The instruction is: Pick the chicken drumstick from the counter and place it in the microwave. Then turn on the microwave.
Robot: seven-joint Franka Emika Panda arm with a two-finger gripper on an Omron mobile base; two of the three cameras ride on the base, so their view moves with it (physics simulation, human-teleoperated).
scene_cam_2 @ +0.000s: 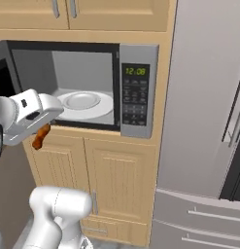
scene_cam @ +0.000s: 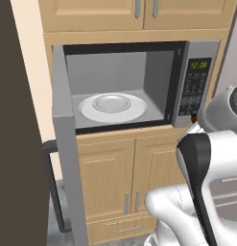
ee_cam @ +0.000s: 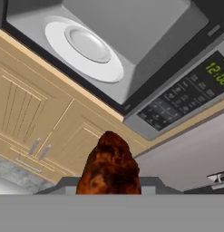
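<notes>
Chicken drumstick (ee_cam: 109, 165) sits clamped in the gripper (scene_cam_2: 41, 132) outside the open microwave (scene_cam: 196, 53). Right base view shows it hanging below the hand; left base view shows a plate on the turntable (scene_cam: 113, 106).

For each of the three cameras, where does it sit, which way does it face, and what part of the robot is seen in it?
Left base view: behind the arm to its left, facing the open microwave; white arm at lower right.
Right base view: behind to its right, facing the same microwave; the claw holds the chicken drumstick.
Hand view: on the hand, tilted, looking along the claw past the drumstick at the microwave.
Shared: all three show the white turntable and keypad.
</notes>
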